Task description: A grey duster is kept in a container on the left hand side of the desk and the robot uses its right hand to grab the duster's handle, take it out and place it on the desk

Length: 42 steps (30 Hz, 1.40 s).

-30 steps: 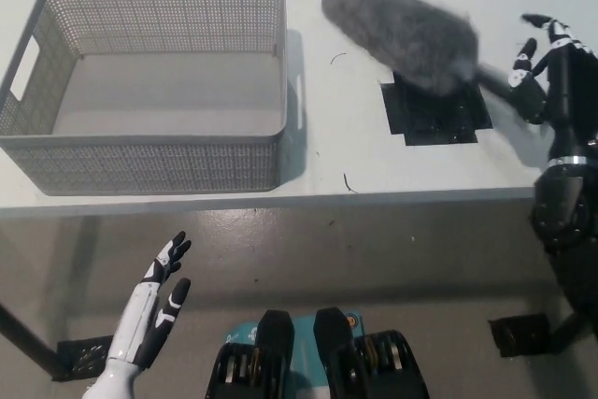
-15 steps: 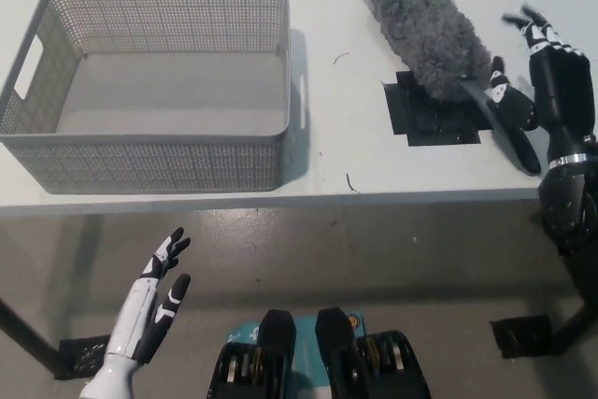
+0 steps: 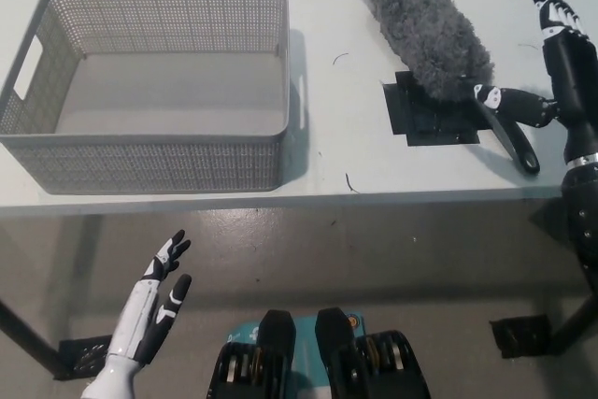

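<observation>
The grey fluffy duster (image 3: pixel 422 25) lies on the white desk (image 3: pixel 336 128) to the right of the container, its head pointing up-left and its black handle (image 3: pixel 509 135) reaching toward the desk's front edge. Part of it rests over a black tape patch (image 3: pixel 425 119). My black right hand (image 3: pixel 551 63) is open at the desk's right edge, fingers spread, just right of the handle; one finger still reaches toward the handle. The grey mesh container (image 3: pixel 149 81) stands on the left with nothing in it. My white left hand (image 3: pixel 154 301) hangs open below the desk's front edge.
The desk's front edge (image 3: pixel 280 201) runs across the middle of the picture, with grey floor below it. A few thin dark strands (image 3: pixel 350 182) lie on the desk between the container and the tape patch.
The duster came down onto the desk and settled with its handle toward the front. My right hand let go of the handle, opened and drew back to the right.
</observation>
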### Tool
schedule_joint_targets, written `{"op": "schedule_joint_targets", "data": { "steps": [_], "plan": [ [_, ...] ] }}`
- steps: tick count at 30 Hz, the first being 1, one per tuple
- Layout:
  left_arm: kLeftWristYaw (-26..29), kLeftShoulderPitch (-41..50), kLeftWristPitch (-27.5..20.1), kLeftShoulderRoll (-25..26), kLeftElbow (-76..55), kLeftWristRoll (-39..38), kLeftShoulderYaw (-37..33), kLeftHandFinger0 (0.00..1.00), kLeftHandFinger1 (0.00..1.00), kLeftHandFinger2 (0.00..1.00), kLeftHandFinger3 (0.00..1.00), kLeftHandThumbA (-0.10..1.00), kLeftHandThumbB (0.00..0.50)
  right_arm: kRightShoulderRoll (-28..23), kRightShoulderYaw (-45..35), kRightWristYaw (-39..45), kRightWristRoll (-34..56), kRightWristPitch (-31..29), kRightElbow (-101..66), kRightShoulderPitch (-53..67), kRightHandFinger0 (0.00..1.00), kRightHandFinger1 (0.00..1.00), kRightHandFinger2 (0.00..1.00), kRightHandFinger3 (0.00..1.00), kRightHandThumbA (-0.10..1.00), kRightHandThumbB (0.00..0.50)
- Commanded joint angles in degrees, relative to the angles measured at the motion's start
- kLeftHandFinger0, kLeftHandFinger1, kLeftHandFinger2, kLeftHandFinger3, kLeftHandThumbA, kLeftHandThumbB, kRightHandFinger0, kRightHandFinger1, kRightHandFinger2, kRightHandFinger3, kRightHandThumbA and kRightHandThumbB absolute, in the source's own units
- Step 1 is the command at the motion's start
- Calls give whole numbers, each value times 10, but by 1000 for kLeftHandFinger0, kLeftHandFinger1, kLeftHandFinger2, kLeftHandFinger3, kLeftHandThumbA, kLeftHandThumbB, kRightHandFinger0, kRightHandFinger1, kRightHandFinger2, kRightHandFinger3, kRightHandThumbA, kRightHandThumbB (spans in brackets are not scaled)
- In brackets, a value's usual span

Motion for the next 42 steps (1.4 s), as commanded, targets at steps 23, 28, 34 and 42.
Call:
{"op": "schedule_joint_targets", "data": {
  "steps": [23, 28, 34, 42],
  "plan": [
    [-2, -26, -61, -15, 37, -29, -17, 1000, 1000, 1000, 1000, 1000, 139, 41, 44, -98, -65, -186, -536, 443, 1000, 1000, 1000, 1000, 1000, 305],
    [1, -17, -57, -21, 37, -35, -15, 1000, 1000, 1000, 1000, 1000, 147, 76, -5, -84, 77, -186, -285, 388, 1000, 1000, 1000, 1000, 1000, 264],
    [5, -19, -56, -23, 36, -36, -13, 1000, 1000, 1000, 1000, 1000, 139, 130, -14, -33, 137, -177, -72, 342, 1000, 1000, 1000, 1000, 1000, 289],
    [7, -14, -60, -23, 35, -42, -9, 1000, 1000, 1000, 1000, 1000, 118, 130, -23, 52, 216, -166, 0, 324, 1000, 1000, 1000, 1000, 955, 242]
  ]
}}
